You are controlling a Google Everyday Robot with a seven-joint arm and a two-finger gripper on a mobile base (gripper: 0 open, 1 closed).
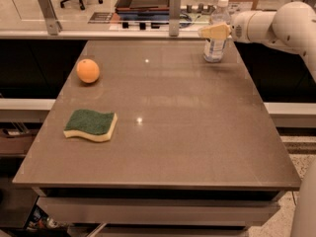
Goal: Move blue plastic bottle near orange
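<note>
The blue plastic bottle (pixel 216 47) stands upright near the table's (pixel 187 137) far right corner. It is tall and clear with a faint bluish tint, a white cap on top and a white-and-blue label around its body. The gripper (pixel 215 31), pale yellow at the tip of a white arm (pixel 276 22) reaching in from the right edge, sits across the bottle's upper body; it does not yet clasp the bottle, though how far it is open cannot be told. The orange (pixel 88 70), round and smooth, rests near the far left edge, well apart from the bottle. A green-and-yellow sponge (pixel 91 125) lies flat by the left edge, nearer the front.
</note>
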